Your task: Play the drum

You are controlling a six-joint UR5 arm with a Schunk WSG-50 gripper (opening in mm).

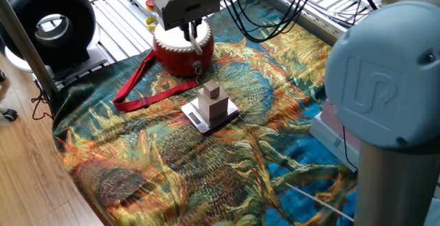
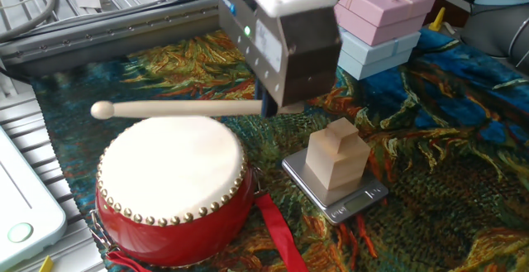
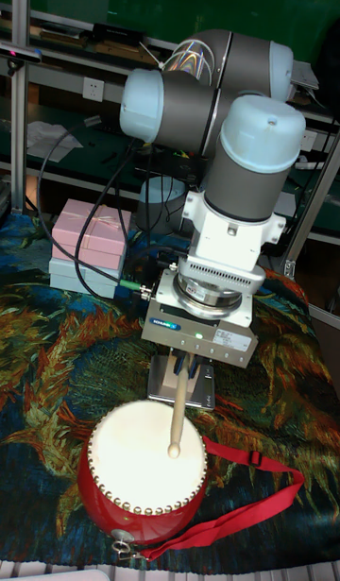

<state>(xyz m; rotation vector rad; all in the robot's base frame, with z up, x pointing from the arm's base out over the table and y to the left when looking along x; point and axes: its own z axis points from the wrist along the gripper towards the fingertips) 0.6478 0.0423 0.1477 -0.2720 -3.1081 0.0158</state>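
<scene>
The drum has a glossy red barrel and a cream skin top, and stands on the patterned cloth. Its long red strap trails off to the side. My gripper is shut on a pale wooden drumstick and hangs just beyond the drum's far rim. In the tall fixed view the drumstick reaches from the gripper over the drum, its rounded tip above the middle of the skin. Whether the tip touches the skin I cannot tell. In one fixed view the gripper hides a small part of the drum.
A stepped wooden block stands on a small scale right beside the drum. Pink and pale-blue gift boxes are stacked behind. A big black ring-shaped fan sits off the cloth, by metal framing and cables.
</scene>
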